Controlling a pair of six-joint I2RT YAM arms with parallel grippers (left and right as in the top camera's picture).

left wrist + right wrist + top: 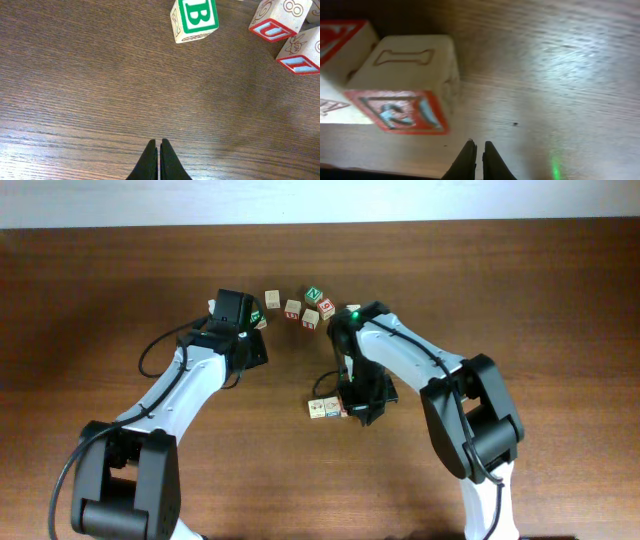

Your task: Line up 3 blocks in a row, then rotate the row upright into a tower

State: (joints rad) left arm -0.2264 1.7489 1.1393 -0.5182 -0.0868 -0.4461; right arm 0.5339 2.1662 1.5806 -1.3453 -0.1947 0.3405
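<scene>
Brown wood-grain table [90, 85] fills the left wrist view. The left gripper [158, 143] sits at the bottom edge, its two black fingers pressed together with nothing between them. Ahead of it, well apart, stands a B block [195, 17] (bold green letter, slightly tilted). Farther right is a U block [277, 20] with a red face, and just beside that a red block [302, 52] is cut off by the frame's edge.

In the right wrist view the right gripper [479, 145] is also closed and empty, its fingertips over bare table. Just left of them is the bone block [412, 65], pale, with an orange-red bone outline on top and a red-framed front face (its letter is too blurred to read). Behind it on the left, a second block [340, 37] shows a red face. A pale third block [340, 107] lies at the left edge, partly out of frame. The three sit close together; whether they touch I cannot tell.

From overhead, a short row [322, 409] of pale blocks lies mid-table, just left of the right gripper's dark tip, with blue and orange-red marks showing on them. A cluster [300, 307] of other cubes sits toward the far side, between the two arms and near the left gripper. A pale wall [320, 200] runs along the top.
</scene>
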